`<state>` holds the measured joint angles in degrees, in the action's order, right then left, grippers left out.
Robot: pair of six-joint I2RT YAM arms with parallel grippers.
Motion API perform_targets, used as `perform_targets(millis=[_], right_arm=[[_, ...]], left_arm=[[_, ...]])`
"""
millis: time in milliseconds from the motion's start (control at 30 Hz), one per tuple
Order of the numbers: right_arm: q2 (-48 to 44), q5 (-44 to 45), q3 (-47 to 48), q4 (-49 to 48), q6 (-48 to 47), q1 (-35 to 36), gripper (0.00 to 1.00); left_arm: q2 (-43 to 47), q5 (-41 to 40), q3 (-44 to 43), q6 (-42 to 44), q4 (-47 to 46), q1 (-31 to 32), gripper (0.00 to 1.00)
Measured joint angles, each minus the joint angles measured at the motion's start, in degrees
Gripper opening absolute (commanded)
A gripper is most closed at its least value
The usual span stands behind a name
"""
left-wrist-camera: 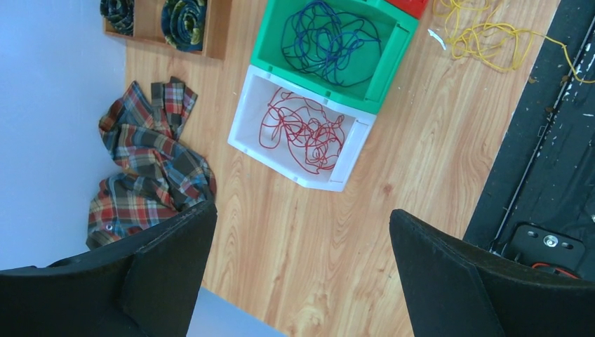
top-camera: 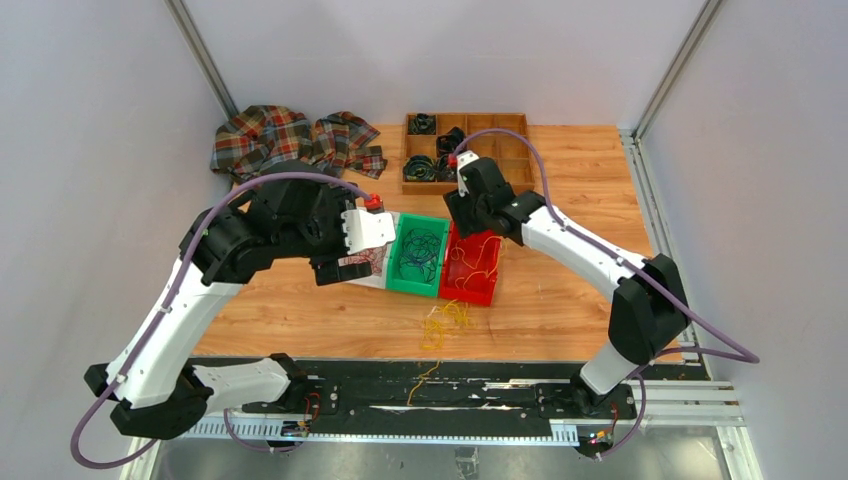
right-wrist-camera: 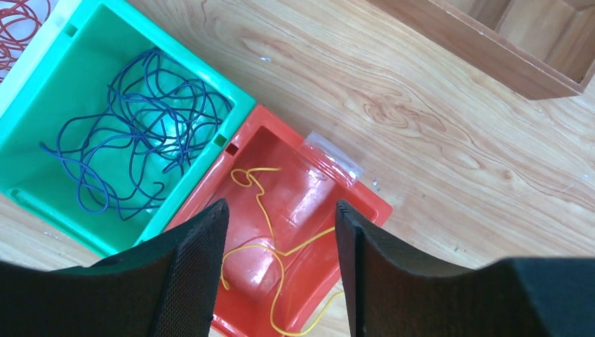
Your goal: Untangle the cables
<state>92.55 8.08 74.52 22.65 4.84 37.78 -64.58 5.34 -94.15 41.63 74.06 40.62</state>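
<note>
**Three bins, three colours, both grippers empty**

Three bins sit in a row on the table (top-camera: pixel 580 290). The white bin (left-wrist-camera: pixel 242 119) holds the red cables (left-wrist-camera: pixel 298 133), and the green bin (left-wrist-camera: pixel 270 28) holds the blue cables (left-wrist-camera: pixel 330 38). The red bin (right-wrist-camera: pixel 309 189) holds yellow cables (right-wrist-camera: pixel 261 202), and one loose yellow pile (top-camera: pixel 440 322) lies just in front. The strands are too tangled to count. The left gripper (left-wrist-camera: pixel 302 217) has its jaws wide with nothing between them. The right gripper (right-wrist-camera: pixel 281 210) is over the red bin, jaws parted and gripping nothing. One plaid cloth (top-camera: pixel 290 140) and one wooden tray (top-camera: pixel 515 150) lie behind.

On wood table (top-camera: pixel 580 290): white bin (left-wrist-camera: pixel 240 116), green bin (top-camera: pixel 410 288), red bin (top-camera: pixel 478 295) touching in a row; compartment tray (top-camera: pixel 510 150) and plaid cloth (top-camera: pixel 290 140) farther back; loose yellow cables (top-camera: pixel 440 322) near front.
</note>
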Motion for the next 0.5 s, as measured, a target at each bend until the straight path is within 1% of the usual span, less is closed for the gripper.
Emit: perform_targets(millis=[133, 267, 367, 500], right_arm=[[-2.7, 0.1, -0.7, 0.9, 0.3, 0.1, 0.57], [-10.1, -0.1, -6.4, 0.1, 2.4, 2.3, 0.53], [-15.9, -1.2, -12.6, -1.0, 5.9, 6.9, 0.51], [-18.1, -3.0, -20.4, -1.7, 10.6, 13.8, 0.51]], left_arm=[[-0.1, 0.0, 0.0, 0.0, 0.0, 0.0, 0.98], [-0.4, 1.3, 0.0, 0.0, 0.1, -1.3, 0.98], [-0.9, 3.8, 0.0, -0.2, 0.1, -4.9, 0.98], [-1.3, 6.8, 1.4, -0.3, -0.2, -10.3, 0.98]])
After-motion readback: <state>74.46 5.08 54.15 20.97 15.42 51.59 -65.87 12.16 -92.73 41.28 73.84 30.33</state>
